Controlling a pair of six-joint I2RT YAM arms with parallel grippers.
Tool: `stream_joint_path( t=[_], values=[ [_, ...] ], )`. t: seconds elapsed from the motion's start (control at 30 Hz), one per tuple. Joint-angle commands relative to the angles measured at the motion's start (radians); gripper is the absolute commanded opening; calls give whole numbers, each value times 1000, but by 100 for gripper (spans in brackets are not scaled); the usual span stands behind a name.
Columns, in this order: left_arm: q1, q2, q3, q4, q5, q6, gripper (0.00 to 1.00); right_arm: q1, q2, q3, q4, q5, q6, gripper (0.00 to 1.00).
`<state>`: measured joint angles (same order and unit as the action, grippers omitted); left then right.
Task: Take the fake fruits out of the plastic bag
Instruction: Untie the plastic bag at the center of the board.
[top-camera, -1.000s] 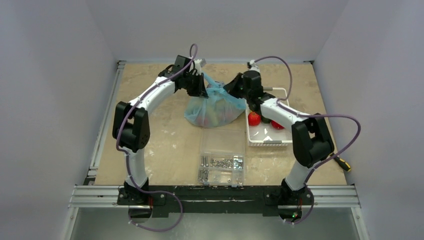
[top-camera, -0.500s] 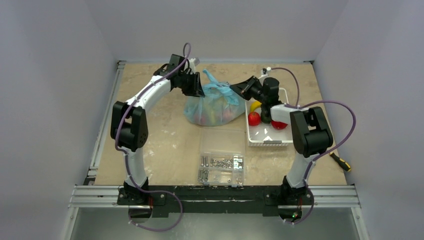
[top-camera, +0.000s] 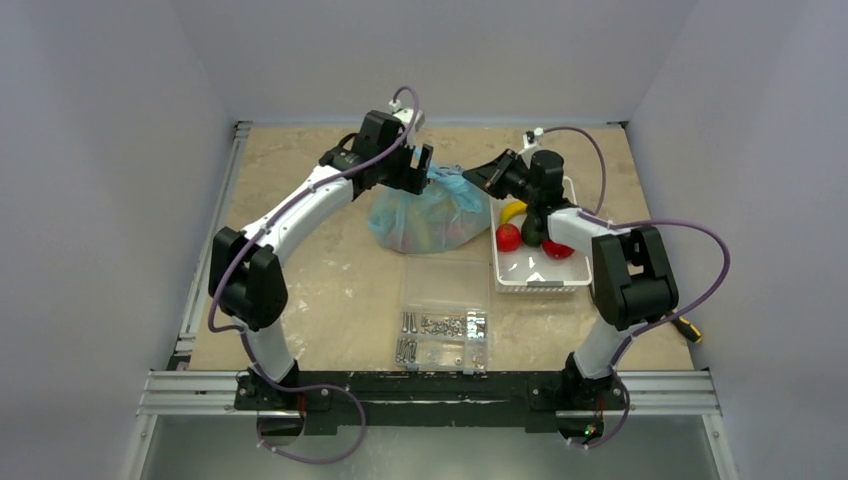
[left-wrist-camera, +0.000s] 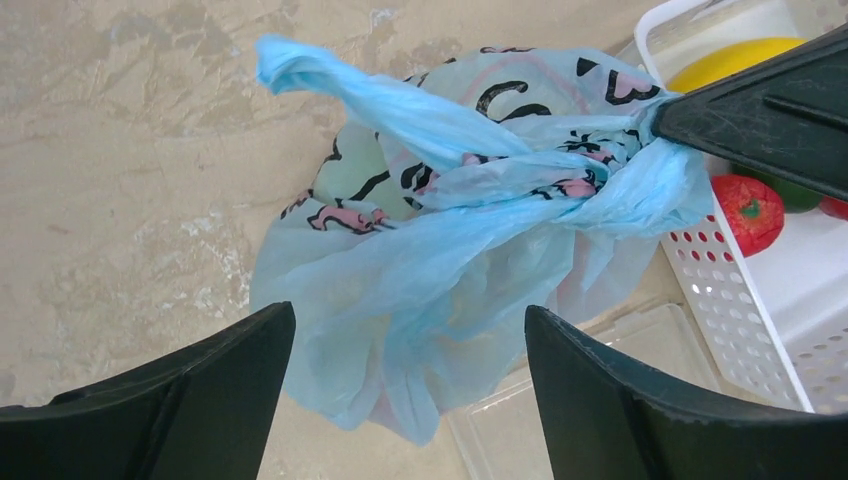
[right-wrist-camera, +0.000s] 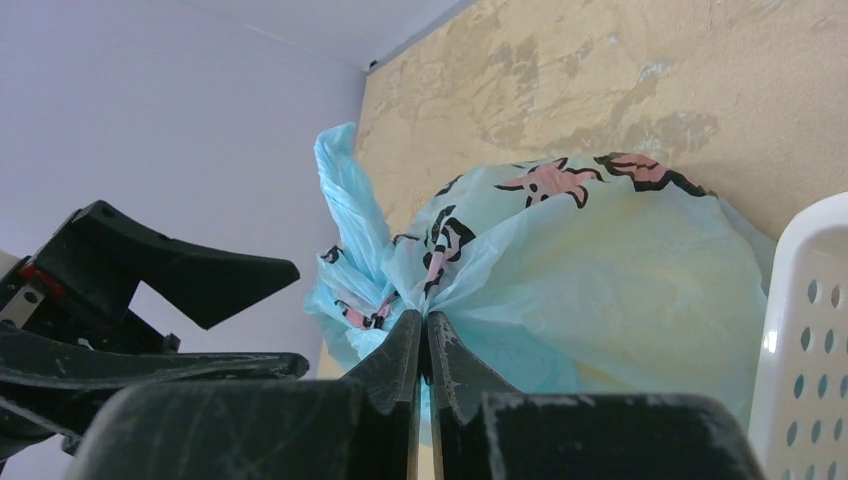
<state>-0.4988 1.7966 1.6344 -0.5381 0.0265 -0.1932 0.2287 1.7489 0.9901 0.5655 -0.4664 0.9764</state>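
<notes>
Beige tabletop (top-camera: 330, 285), lilac walls (top-camera: 440, 60), plastic bag (top-camera: 432, 222)

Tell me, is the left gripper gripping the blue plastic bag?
No, the left gripper stands open with the plastic bag loose between its jaws; only the right gripper pinches it.

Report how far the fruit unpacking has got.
Done: a yellow fruit, two red fruits and a dark green fruit lie in the white basket. In hand: the right gripper is shut on the plastic bag at its gathered neck, and the left gripper hangs open over it, holding nothing. Left: the bag bulges with coloured shapes showing through, so more fruits likely remain inside.
</notes>
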Motion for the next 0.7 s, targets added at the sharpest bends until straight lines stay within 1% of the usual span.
stream_joint_path(
  t=[0.0,0.07,0.17,0.2,0.27,0.37,0.43,0.47,0.57,0.63,0.67],
  values=[
    [-26,-23,-60,105,-117,91,87,6,-60,19,-68,-12,-94,0],
    [-26,-14,-58,123,-94,100,87,13,-66,22,-82,-9,-113,0],
    [-26,30,-32,107,-70,104,81,20,-68,34,-101,-11,-131,0],
    [-27,43,-25,103,-57,104,78,22,-70,40,-111,-12,-138,0],
    [-27,64,-12,91,-1,96,69,29,-77,49,-139,0,-161,0],
    [-27,76,12,64,49,76,49,42,-99,68,-204,36,-219,0],
    [-26,71,15,56,74,73,39,54,-118,96,-280,83,-276,0],
    [-26,68,13,56,81,70,34,62,-130,111,-324,118,-307,3],
    [-26,74,22,42,121,65,17,93,-158,162,-447,251,-386,18],
    [-26,83,40,21,137,61,6,123,-174,190,-515,366,-430,28],
    [-25,84,45,15,140,57,3,135,-179,201,-549,409,-445,32]
  ],
)
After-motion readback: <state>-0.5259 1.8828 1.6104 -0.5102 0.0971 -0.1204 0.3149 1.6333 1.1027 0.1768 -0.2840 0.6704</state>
